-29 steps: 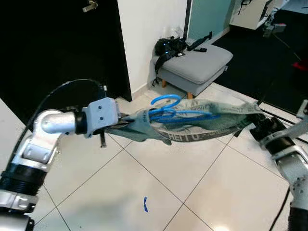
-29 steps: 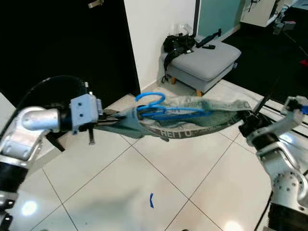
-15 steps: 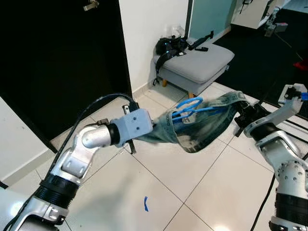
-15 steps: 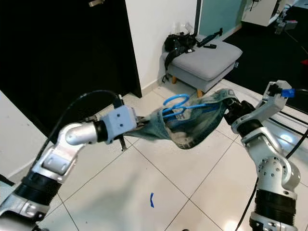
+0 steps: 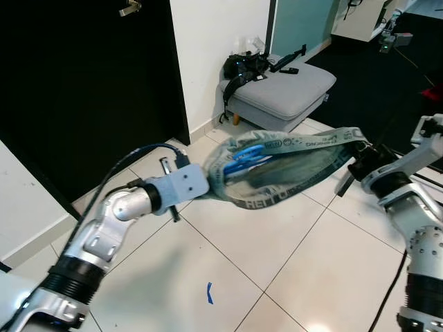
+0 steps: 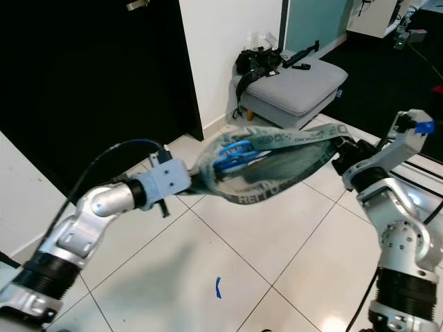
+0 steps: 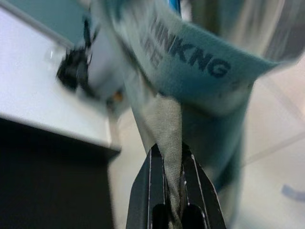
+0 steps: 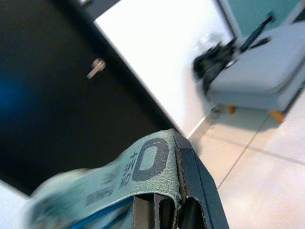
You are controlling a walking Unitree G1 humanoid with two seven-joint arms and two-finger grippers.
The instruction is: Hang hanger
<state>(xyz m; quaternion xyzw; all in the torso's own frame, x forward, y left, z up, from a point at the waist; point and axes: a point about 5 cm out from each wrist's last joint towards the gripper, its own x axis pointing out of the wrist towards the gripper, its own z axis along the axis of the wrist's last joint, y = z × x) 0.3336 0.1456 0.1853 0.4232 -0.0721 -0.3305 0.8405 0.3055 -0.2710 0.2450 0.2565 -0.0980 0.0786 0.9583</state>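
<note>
Blue hanger [image 5: 243, 156] sits inside printed green cloth stretched in mid-air btwn both end effectors, nearer the left one. Left end effector [image 7: 167, 188] is clamped on a fold of the cloth; right end effector [image 8: 167, 205] pinches the edge at the far end. Cloth hangs above tiled floor [image 5: 228, 256], well apart from grey stool [image 5: 280, 93] and black door [image 5: 83, 90] behind; open floor below and in front. Left arm reaches fwd, elbow bent; right arm bent, forearm angled inward.
</note>
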